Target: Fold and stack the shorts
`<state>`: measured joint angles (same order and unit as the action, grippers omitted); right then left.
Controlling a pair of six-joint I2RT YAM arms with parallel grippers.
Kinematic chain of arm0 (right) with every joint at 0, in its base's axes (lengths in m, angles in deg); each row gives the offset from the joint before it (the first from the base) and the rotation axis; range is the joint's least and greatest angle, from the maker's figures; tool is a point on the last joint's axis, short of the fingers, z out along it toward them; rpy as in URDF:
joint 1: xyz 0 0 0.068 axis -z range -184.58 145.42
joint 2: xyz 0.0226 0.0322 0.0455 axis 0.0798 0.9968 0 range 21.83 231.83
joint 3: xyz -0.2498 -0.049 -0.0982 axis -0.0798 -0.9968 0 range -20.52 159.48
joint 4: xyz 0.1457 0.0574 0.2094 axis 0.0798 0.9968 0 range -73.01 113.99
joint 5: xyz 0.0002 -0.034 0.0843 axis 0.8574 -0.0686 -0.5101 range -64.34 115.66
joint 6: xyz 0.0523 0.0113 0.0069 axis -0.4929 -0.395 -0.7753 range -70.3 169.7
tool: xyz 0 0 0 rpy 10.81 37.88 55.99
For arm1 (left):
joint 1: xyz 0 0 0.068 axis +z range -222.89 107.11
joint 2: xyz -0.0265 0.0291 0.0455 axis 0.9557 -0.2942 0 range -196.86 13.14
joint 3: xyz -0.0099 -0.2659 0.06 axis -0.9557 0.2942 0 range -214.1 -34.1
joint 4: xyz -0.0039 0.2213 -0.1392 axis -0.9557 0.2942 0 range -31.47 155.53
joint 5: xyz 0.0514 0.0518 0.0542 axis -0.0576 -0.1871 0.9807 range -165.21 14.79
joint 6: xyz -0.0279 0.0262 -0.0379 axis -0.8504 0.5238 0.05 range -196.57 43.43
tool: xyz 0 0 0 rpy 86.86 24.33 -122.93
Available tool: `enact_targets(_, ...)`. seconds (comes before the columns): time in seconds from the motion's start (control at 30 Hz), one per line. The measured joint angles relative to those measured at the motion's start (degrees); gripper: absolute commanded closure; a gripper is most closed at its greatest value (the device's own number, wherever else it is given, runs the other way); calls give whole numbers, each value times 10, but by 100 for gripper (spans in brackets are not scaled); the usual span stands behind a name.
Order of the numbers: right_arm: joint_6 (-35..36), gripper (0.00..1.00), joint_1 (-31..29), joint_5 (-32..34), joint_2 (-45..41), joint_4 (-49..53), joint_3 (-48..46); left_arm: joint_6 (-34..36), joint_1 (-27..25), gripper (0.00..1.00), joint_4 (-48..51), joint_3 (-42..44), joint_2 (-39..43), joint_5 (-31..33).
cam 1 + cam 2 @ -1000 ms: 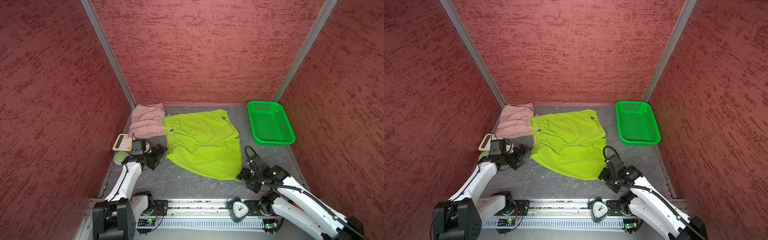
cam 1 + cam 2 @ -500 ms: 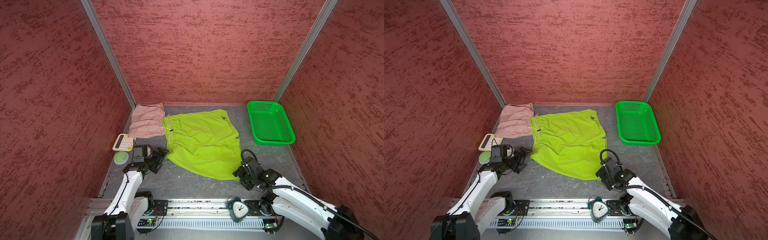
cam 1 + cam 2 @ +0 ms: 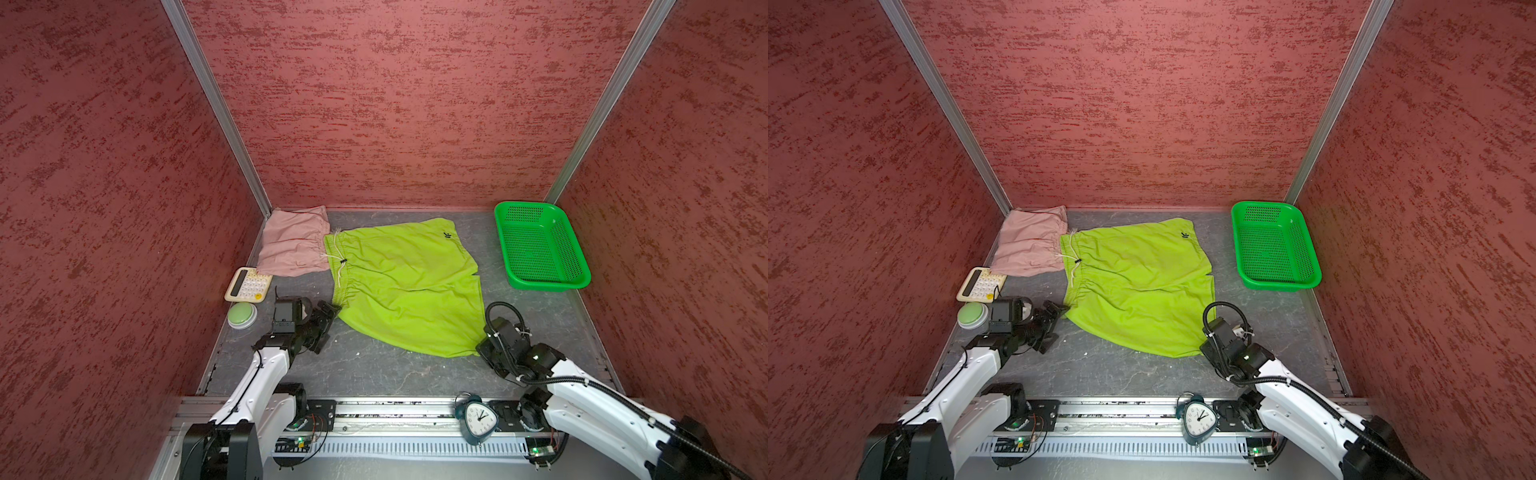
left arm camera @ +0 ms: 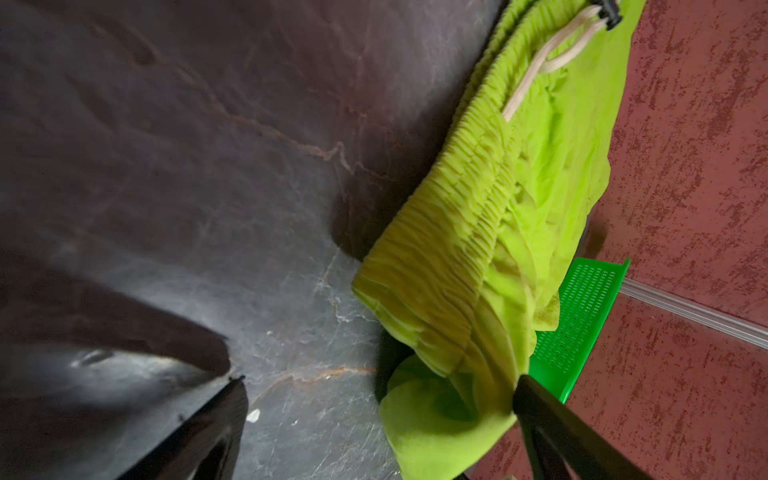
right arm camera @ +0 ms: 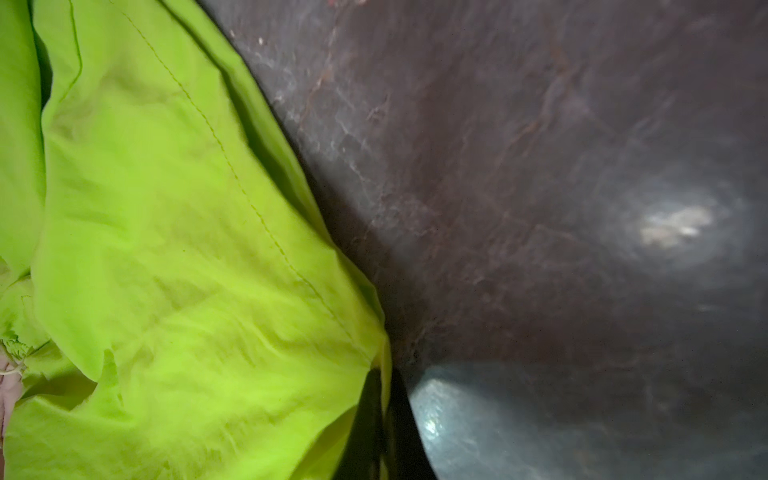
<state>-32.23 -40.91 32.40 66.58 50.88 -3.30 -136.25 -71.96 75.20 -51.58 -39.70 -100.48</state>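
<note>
The lime green shorts lie spread flat mid-table, waistband to the left. The dusty pink shorts sit folded in the back left corner, touching the green waistband. My left gripper is open at the waistband's near corner. In the left wrist view that green corner bulges between the spread fingers of the left gripper. My right gripper is shut on the near right hem corner of the green shorts.
A green perforated basket stands at the back right. A calculator and a round green button lie by the left wall beside my left arm. A small clock sits on the front rail. Red walls enclose three sides.
My right gripper slid toward the back to the hem corner and closed on it. My left gripper stayed open and edged up to the waistband corner.
</note>
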Motion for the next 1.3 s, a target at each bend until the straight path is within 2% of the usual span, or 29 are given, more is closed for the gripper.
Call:
enact_targets(0.37,11,99,0,24,-12,11,16,-81,-3,8,-130,43,-12,35)
enact_targets(0.57,13,99,0,28,-22,15,17,-110,-10,10,-191,44,-52,39)
enact_targets(0.67,14,100,0,30,-24,16,17,-122,-11,19,-229,44,-83,35)
enact_targets(0.77,14,100,0,30,-26,16,17,-127,-17,35,-250,43,-109,31)
enact_targets(0.9,14,100,0,37,-28,20,19,-129,-24,70,-254,44,-121,31)
enact_targets(1.03,15,100,0,51,-38,30,23,-122,-21,91,-250,43,-120,32)
enact_targets(1.17,22,100,0,75,-57,59,41,-95,-9,94,-217,24,-115,28)
enact_targets(1.3,43,100,0,111,-72,95,82,-31,11,94,-133,-40,-107,17)
